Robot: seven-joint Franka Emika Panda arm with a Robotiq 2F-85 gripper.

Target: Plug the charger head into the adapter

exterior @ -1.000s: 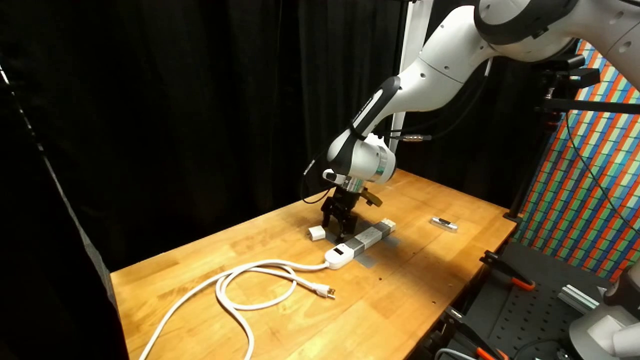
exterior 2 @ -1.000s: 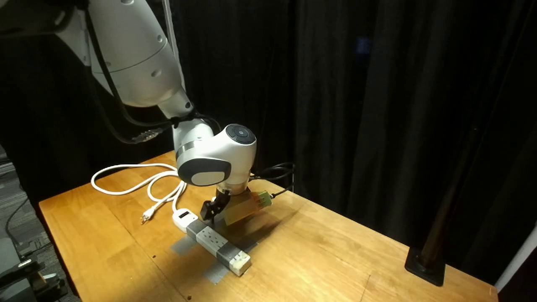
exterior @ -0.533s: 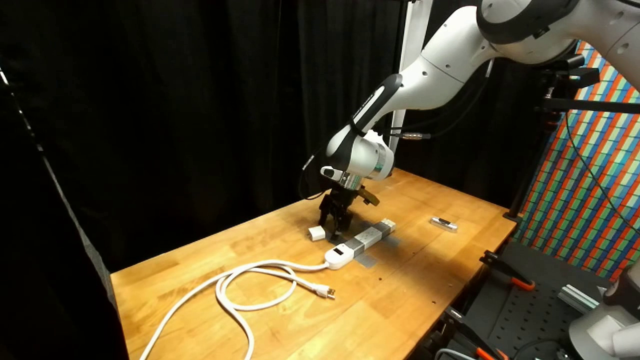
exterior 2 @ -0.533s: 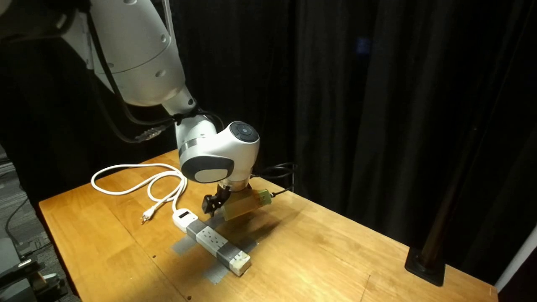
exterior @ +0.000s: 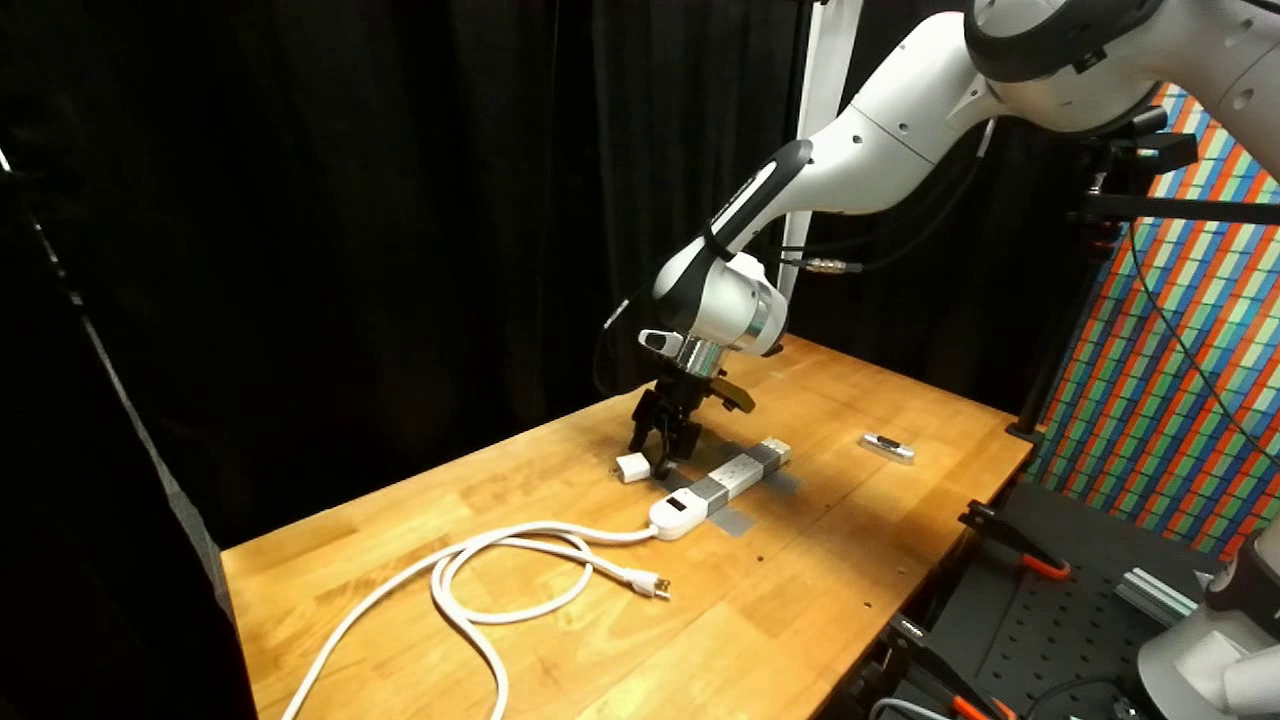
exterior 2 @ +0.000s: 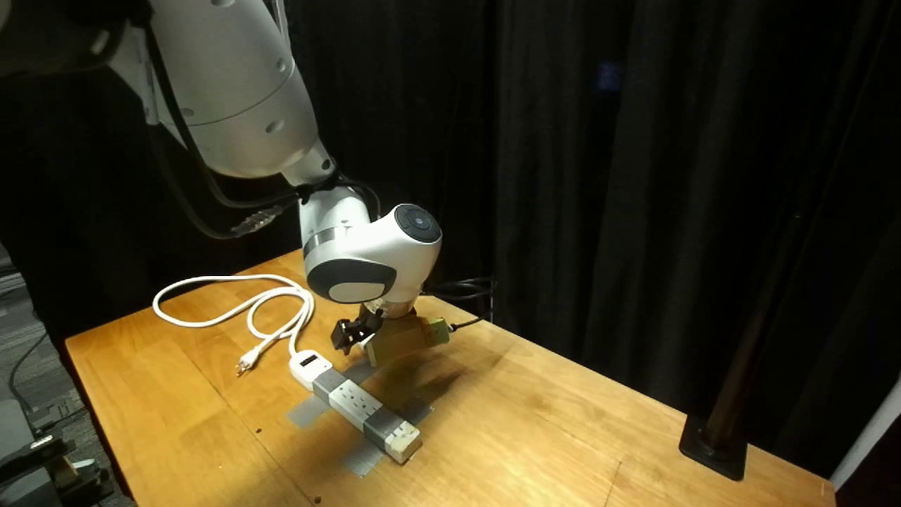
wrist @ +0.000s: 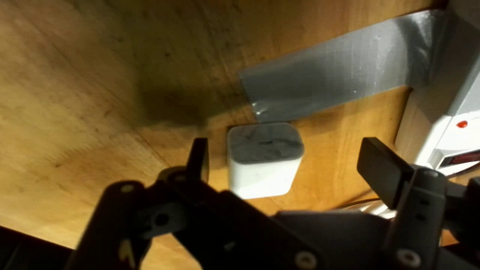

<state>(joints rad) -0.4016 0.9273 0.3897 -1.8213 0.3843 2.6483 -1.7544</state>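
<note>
The charger head (wrist: 264,161), a small white block with a grey-shaded top face, rests on the table. In the wrist view it stands between the spread fingers of my gripper (wrist: 287,161), nearer to the left finger (wrist: 197,159) and apart from both. An exterior view also shows the charger head (exterior: 633,467) just beside the lowered gripper (exterior: 649,457). The adapter (exterior: 738,475), a long white and grey bar with sockets, is taped to the table. Its sockets (exterior 2: 355,399) face up; its white end (wrist: 470,129) enters the wrist view at right. From that exterior side the gripper's arm hides the charger head.
A looped white cable (exterior: 540,526) runs from the adapter, its plug (exterior: 648,582) lying on the table (exterior: 780,600). Grey tape (wrist: 330,69) lies close to the charger head. A small silver piece (exterior: 887,449) sits farther along. A black post base (exterior 2: 714,447) stands near the table's edge.
My gripper has shifted away from the adapter toward the charger head, rising slightly. Its jaws have stayed apart. Charger head and adapter have not moved.
</note>
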